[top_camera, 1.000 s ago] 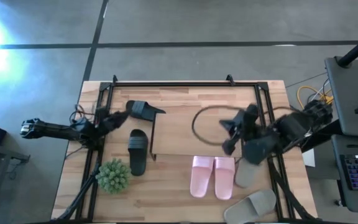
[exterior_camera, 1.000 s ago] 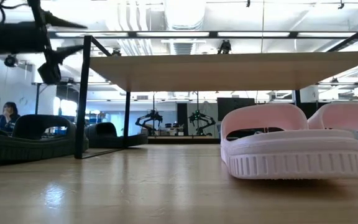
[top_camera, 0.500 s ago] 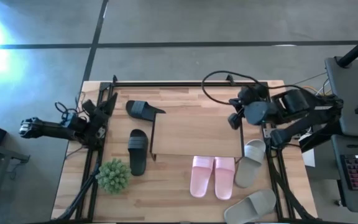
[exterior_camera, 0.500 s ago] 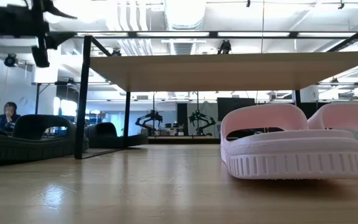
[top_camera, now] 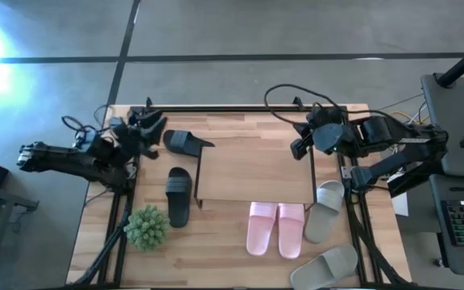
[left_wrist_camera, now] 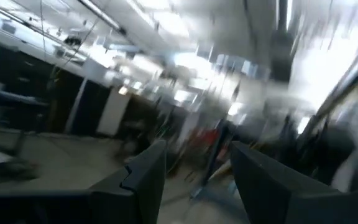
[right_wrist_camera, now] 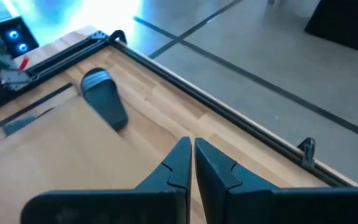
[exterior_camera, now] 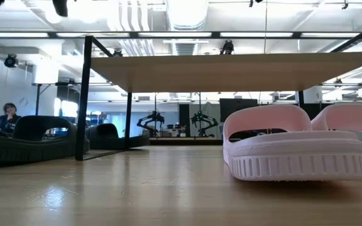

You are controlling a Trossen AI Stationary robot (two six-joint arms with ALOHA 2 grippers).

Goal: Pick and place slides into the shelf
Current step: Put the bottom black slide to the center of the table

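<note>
Two black slides lie left of the shelf (top_camera: 256, 173): one (top_camera: 185, 142) at its far left corner, one (top_camera: 178, 196) farther forward. A pink pair (top_camera: 274, 229) lies at the shelf's near edge, and two grey-beige slides (top_camera: 322, 211) (top_camera: 333, 264) lie near the table's right front. My left gripper (top_camera: 150, 126) hangs open in the air left of the far black slide, with nothing between its fingers (left_wrist_camera: 145, 180). My right gripper (top_camera: 299, 149) is shut and empty above the shelf's far right corner; its wrist view shows the far black slide (right_wrist_camera: 104, 99).
A small green plant (top_camera: 146, 227) stands at the table's near left. Dark frame rails (top_camera: 232, 108) run along the table's far and side edges. In the low view the pink slide (exterior_camera: 294, 147) fills the right foreground under the shelf top (exterior_camera: 231, 69).
My left gripper has risen from beside the far black slide, drawn back toward the table's far left corner and rolled, staying open. My right gripper, still shut, has swung from over the shelf's right part toward the table's far edge. No slide has moved.
</note>
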